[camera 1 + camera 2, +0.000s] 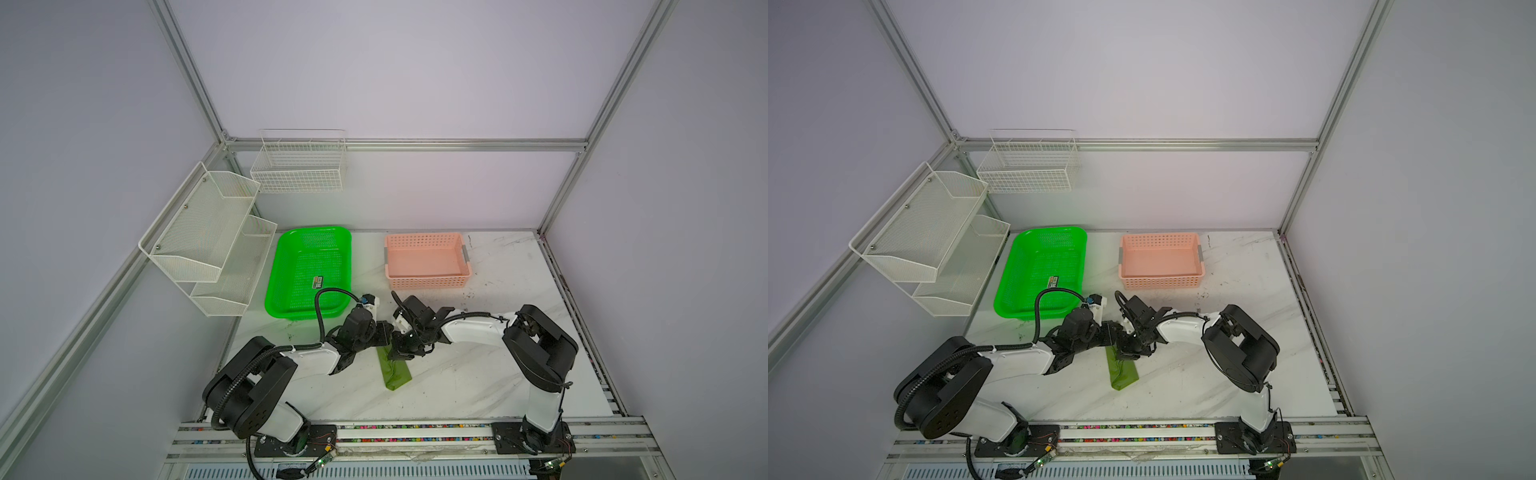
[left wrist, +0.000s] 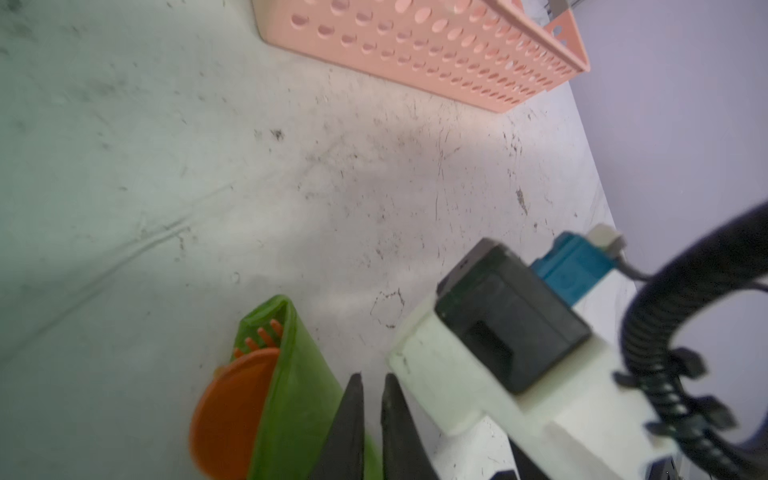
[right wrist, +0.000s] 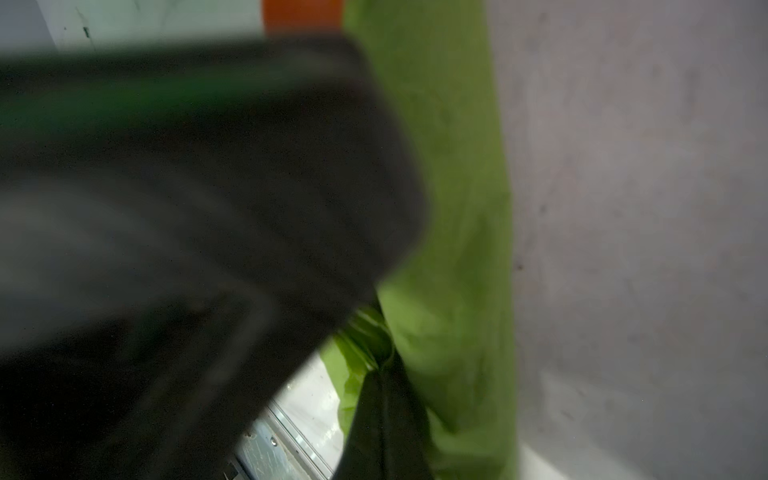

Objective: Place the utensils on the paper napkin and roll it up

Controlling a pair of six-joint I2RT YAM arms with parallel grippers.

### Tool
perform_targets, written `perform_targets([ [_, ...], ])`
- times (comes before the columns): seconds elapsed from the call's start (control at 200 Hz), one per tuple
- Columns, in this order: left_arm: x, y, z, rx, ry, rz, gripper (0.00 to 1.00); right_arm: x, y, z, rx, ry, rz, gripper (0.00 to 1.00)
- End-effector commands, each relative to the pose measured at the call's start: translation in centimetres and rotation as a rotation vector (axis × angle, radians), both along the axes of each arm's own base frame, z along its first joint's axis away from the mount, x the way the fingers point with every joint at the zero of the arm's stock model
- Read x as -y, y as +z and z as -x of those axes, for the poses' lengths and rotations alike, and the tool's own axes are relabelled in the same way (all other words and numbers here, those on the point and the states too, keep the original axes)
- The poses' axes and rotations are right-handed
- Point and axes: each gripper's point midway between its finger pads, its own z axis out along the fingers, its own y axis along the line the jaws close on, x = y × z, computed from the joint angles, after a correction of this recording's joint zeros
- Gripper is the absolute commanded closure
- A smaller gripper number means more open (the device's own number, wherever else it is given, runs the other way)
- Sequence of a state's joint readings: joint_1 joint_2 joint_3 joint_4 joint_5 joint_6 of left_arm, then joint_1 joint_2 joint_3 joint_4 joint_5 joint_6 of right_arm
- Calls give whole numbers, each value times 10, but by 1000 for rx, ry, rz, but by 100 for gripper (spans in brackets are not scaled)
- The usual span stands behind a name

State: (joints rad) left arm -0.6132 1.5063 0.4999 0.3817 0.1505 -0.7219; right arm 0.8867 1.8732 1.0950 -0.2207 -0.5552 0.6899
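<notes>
Saw the paper napkin (image 1: 395,372) wrapped into a long, thin roll, lying flat on the tabletop (image 1: 478,374), on the side of the pink basket (image 1: 428,283) closer to the arms. Spotted the utensils inside, with the spoon (image 2: 232,407) and the fork tips (image 2: 266,336) peeking out of the end nearer the pink basket. Saw no knife. Guessed at soft, light paper, easy to tear, over stiff, slippery plastic. Probably best held gently around the middle, over the hard pieces, not by a loose flap. Found the right gripper (image 3: 380,374) pinching a fold of the napkin. Found the left gripper (image 2: 372,380) close by, nearly pressed together; could not tell about any paper between.
</notes>
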Motion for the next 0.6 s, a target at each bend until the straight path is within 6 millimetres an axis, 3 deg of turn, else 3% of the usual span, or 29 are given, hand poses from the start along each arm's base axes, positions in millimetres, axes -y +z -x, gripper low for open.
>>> perform_targets([
  [0.0,14,8,-1,12,-50,61,89,-10,22,-4,50,22,-67,100],
  [0.595,4,-23,4,-44,-70,-1,92,-7,25,-5,59,55,-77,100],
])
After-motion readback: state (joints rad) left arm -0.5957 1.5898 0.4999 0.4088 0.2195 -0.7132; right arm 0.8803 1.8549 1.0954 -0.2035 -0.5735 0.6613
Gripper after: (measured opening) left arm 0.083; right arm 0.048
